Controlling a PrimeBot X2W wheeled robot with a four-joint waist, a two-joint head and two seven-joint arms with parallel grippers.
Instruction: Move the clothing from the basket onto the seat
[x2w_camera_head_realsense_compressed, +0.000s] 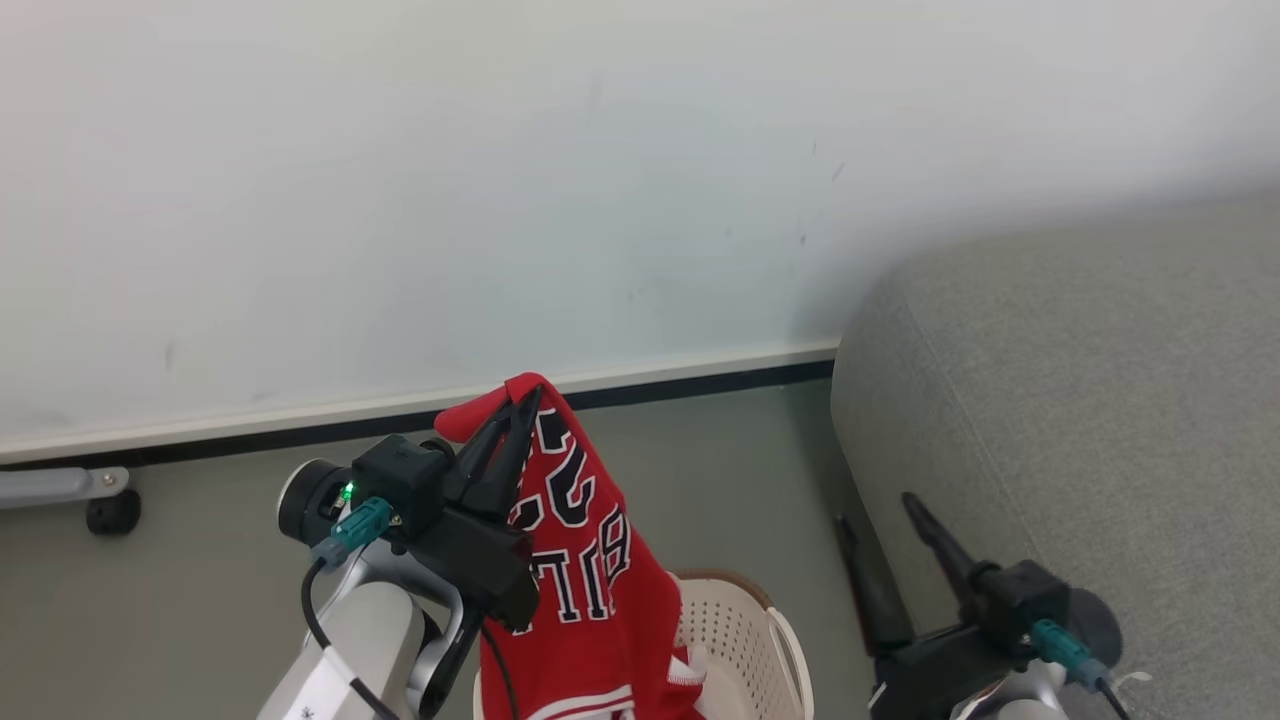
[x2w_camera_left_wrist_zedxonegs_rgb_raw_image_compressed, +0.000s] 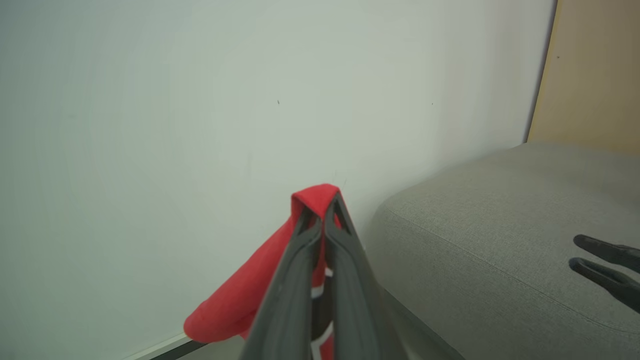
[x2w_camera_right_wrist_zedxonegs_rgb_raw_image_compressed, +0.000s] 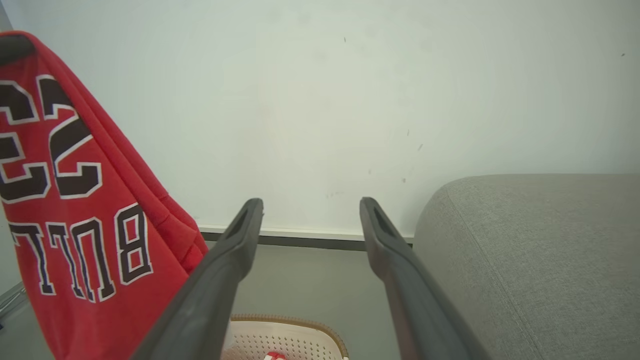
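Closest in, at 7 o'clock of the head view: left gripper (x2w_camera_head_realsense_compressed: 527, 398), fingers pressed together on a small fold at the top of the jersey (x2w_camera_head_realsense_compressed: 590, 560). Holds it lifted, red cloth hanging loose toward 6 o'clock in front of the basket (x2w_camera_head_realsense_compressed: 745, 640). At 5 o'clock, right gripper (x2w_camera_head_realsense_compressed: 878, 510): spread wide, nothing between the fingers, just beside the near flank of the seat (x2w_camera_head_realsense_compressed: 1080, 400), itself from 2 to 5 o'clock.

Risks, as judgement. Could slip free, with so small a pinch carrying all that hanging weight. Could drag the tail across the basket rim on the way toward 3 o'clock and tow or tip the basket. Could snag on the moving right gripper, between jersey and seat. Could slide off the rounded corner to the floor (x2w_camera_head_realsense_compressed: 700, 450) if released too early. More to fetch as well: scrap of red and white cloth (x2w_camera_right_wrist_zedxonegs_rgb_raw_image_compressed: 272, 356) down in the basket.

Around: grey woven upholstery with a stitched seam, no clothing on what shows of it; smooth grey-green floor; pale scuffed wall (x2w_camera_head_realsense_compressed: 500, 150) from 9 to 1 o'clock, white skirting (x2w_camera_head_realsense_compressed: 650, 385) with a dark strip at its foot; black caster (x2w_camera_head_realsense_compressed: 110, 512) at 9 o'clock; beige panel (x2w_camera_left_wrist_zedxonegs_rgb_raw_image_compressed: 590, 75) behind the seat in the left wrist view.
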